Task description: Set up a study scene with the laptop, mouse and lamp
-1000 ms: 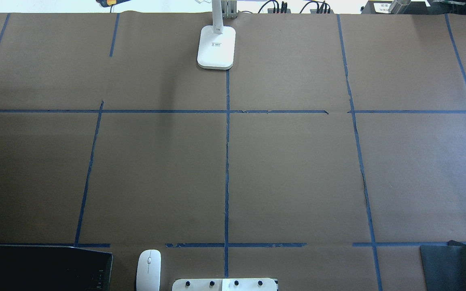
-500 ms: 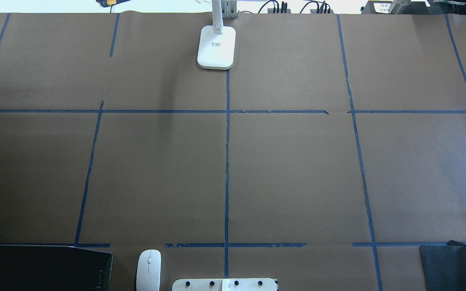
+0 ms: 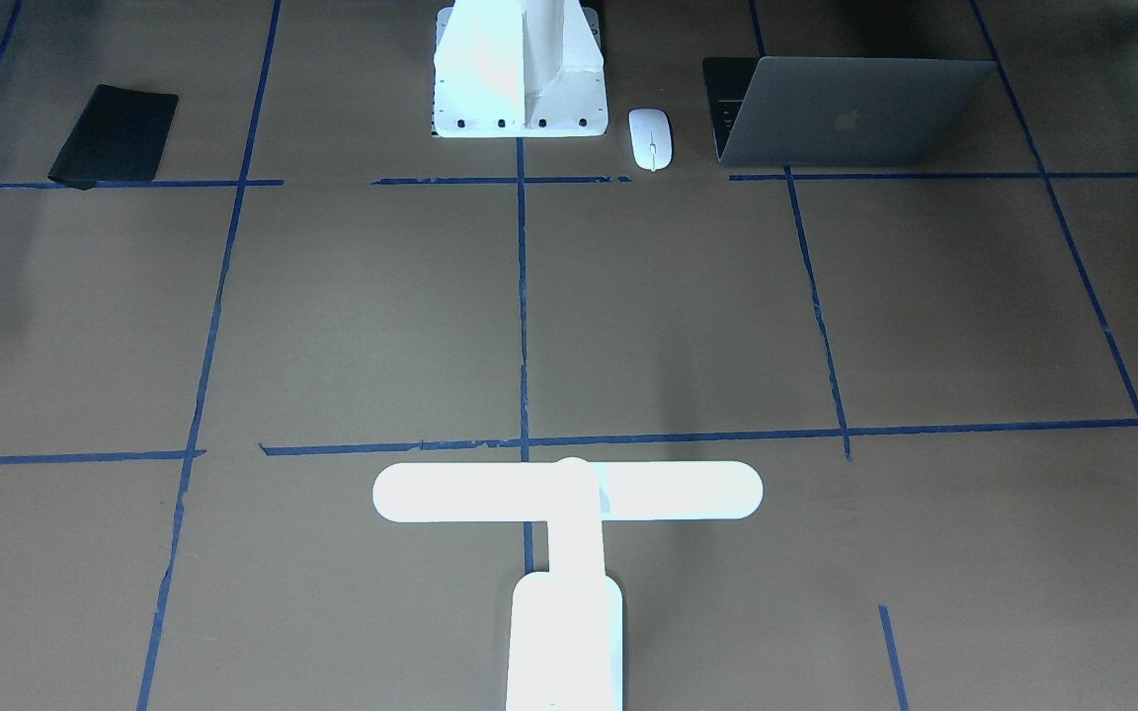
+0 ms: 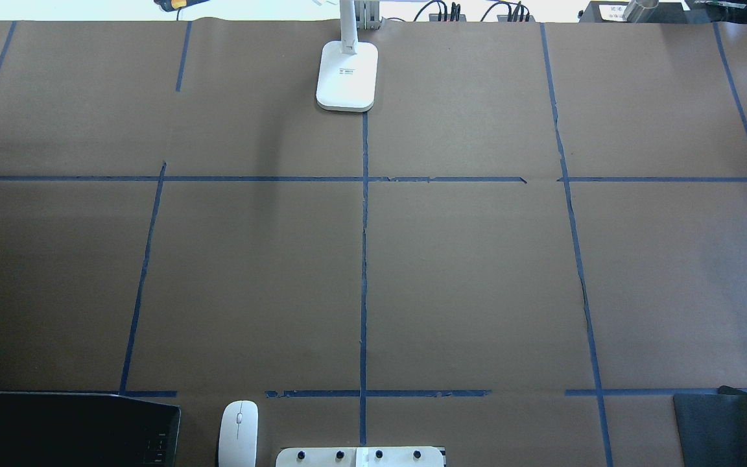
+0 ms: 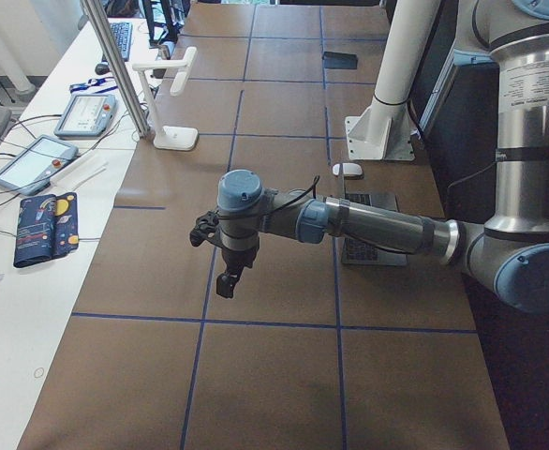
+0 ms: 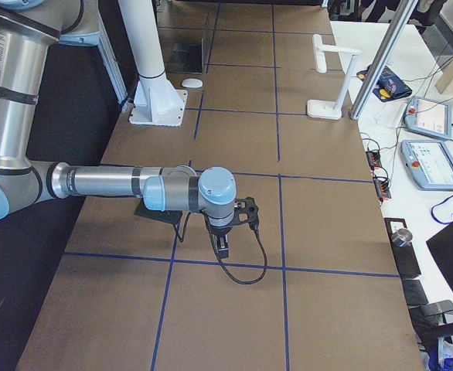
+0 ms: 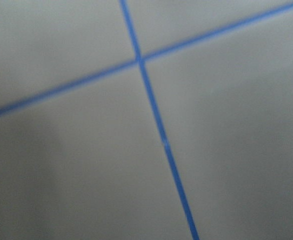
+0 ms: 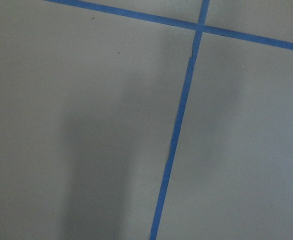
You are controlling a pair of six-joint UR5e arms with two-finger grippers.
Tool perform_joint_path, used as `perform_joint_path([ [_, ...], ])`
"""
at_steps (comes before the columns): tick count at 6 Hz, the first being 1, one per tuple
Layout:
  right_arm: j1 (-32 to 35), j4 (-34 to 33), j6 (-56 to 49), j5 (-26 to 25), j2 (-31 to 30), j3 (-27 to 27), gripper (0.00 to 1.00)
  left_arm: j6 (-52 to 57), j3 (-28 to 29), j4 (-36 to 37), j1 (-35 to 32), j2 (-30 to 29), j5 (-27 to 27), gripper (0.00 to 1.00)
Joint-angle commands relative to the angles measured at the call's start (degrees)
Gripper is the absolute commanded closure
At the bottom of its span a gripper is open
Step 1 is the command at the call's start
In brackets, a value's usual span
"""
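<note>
The grey laptop (image 3: 846, 114) stands partly open at the robot's edge of the table, on its left side; it also shows in the overhead view (image 4: 69, 428). The white mouse (image 3: 650, 138) lies beside it (image 4: 238, 431). The white T-shaped lamp (image 3: 567, 491) stands upright at the far middle edge, its base (image 4: 346, 74) on the centre tape line. My left gripper (image 5: 228, 281) hangs over bare table far from all three. My right gripper (image 6: 222, 246) hangs over bare table at the other end. They show only in the side views, so I cannot tell if they are open or shut.
A flat black mat (image 3: 115, 133) lies on the robot's right side near its edge (image 4: 720, 428). The white bolted pedestal (image 3: 518, 69) stands at the middle of that edge. Blue tape lines (image 4: 364, 259) grid the brown table. Tablets and cables lie beyond the far edge (image 6: 431, 154).
</note>
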Motion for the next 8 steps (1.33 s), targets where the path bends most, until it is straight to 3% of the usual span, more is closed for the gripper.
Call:
perform_joint_path([
  [1, 0.0, 0.0, 0.0, 0.0, 0.0, 0.0, 0.00, 0.0, -0.5, -6.1, 2.2, 1.1, -3.6, 0.00],
  [2, 0.0, 0.0, -0.1, 0.0, 0.0, 0.0, 0.00, -0.5, -0.7, -10.7, 7.3, 1.2, -8.6, 0.00],
  [3, 0.0, 0.0, -0.1, 0.0, 0.0, 0.0, 0.00, -0.6, -4.4, -12.7, 11.1, 1.7, -11.7, 0.00],
  [4, 0.0, 0.0, -0.1, 0.0, 0.0, 0.0, 0.00, -0.5, -11.4, -14.7, 14.6, 6.7, -12.1, 0.00],
  [6, 0.0, -0.1, 0.0, 0.0, 0.0, -0.1, 0.00, -1.0, -20.7, -17.2, 24.4, 9.7, -13.3, 0.00],
  [8, 0.0, -0.1, 0.2, 0.0, 0.0, -0.2, 0.00, -5.6, -23.3, -32.4, 31.8, 15.3, -15.5, 0.00],
])
